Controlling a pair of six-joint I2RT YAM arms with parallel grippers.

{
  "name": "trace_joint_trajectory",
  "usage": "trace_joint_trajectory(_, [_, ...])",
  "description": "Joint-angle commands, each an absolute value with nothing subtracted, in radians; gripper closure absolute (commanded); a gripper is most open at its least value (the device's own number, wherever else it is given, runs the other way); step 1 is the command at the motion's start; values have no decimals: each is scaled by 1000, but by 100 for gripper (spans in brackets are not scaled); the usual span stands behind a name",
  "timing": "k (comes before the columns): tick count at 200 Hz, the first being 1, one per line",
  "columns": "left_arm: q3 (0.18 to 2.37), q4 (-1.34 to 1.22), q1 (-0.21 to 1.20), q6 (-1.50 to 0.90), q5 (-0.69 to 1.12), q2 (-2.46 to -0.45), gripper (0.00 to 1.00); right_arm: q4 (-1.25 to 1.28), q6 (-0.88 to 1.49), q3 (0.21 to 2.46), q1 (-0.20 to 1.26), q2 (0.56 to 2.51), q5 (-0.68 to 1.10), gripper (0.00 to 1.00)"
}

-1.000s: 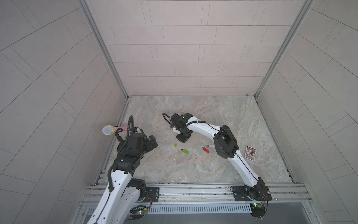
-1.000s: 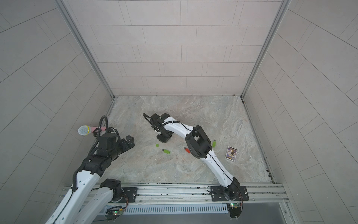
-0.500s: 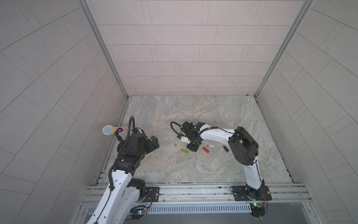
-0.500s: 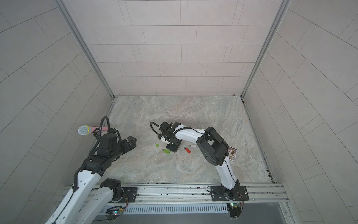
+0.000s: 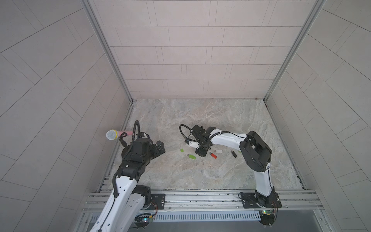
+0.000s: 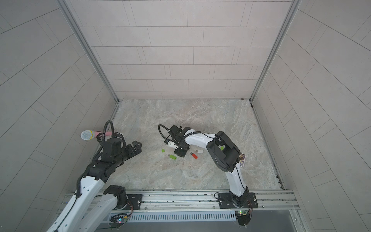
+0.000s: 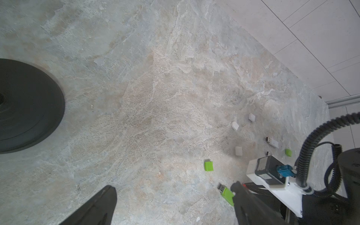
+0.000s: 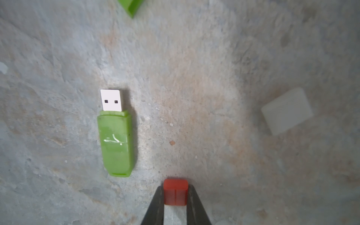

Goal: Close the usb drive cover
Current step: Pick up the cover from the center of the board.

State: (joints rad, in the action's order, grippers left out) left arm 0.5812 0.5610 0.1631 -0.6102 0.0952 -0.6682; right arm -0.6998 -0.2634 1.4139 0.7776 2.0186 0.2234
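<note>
Fingers (image 8: 155, 204) of the right gripper (image 8: 176, 196) stand almost closed; the left gripper (image 7: 173, 186) gapes empty. On the table (image 5: 180, 176), the red usb drive (image 5: 213, 155) lies just beside the right gripper, whose tips pinch a small red cap (image 8: 176, 188). That shallow pinch could let the cap twist and miss the plug. The drive's long axis runs diagonally across the table, plug seemingly toward the gripper.

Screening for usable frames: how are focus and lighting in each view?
Right wrist view: green USB drive fairly sharp, its plug blown out white; white cap and gripped red cap softer. Left wrist view: marble tabletop sharp. Both top views: even diffuse light, faint shadows, no glare.
</note>
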Motion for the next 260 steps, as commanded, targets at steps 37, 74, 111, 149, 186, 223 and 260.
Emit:
trace_joint_trajectory(37, [569, 493, 160, -595, 264, -710, 1, -587, -341, 1277, 776, 1944, 281, 82])
trace_joint_trajectory(74, [564, 434, 166, -613, 430, -770, 7, -431, -386, 1139, 770, 1787, 350, 82])
trace_joint_trajectory(111, [559, 364, 210, -628, 524, -871, 12, -345, -440, 1036, 762, 1676, 390, 83])
trace_joint_trajectory(149, [555, 285, 280, -650, 603, -950, 21, -309, -459, 979, 752, 1614, 406, 83])
trace_joint_trajectory(186, [532, 117, 386, -693, 683, -1047, 30, -208, -451, 908, 744, 1545, 441, 83])
trace_joint_trajectory(223, [526, -14, 432, -731, 725, -1138, 36, -170, -434, 888, 739, 1513, 466, 83])
trace_joint_trajectory(260, [533, -131, 472, -775, 782, -1227, 37, -127, -422, 866, 739, 1490, 488, 83])
